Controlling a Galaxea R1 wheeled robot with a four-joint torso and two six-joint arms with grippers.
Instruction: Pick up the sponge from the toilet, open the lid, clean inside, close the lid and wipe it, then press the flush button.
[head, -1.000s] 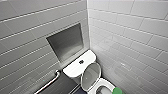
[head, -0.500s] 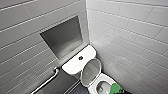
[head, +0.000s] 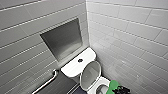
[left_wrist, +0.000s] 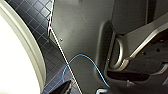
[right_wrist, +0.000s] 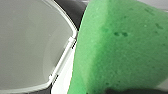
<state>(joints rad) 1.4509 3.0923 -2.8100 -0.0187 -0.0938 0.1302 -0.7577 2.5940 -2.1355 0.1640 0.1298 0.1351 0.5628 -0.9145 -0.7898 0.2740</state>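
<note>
Step in hand, as judged: cleaning inside the bowl.

1. Locate the sponge (head: 113, 85) just beside the bowl opening of the toilet (head: 72, 68), clenched in the right gripper (head: 120, 89).
2. Note the lid (head: 90, 74) raised and leaning back toward the tank, with the flush button (head: 80, 60) behind it on the tank top.
3. Check the right wrist view: sponge close beside the lid's greyish inner face.
4. Lower the sponge past the rim, broad face toward the ceramic.
5. Wipe in steady arcs.
6. Clamp firmly to avoid dropping the sponge into the bowl.
7. Steer clear of the lid edge to avoid knocking it down.
</note>
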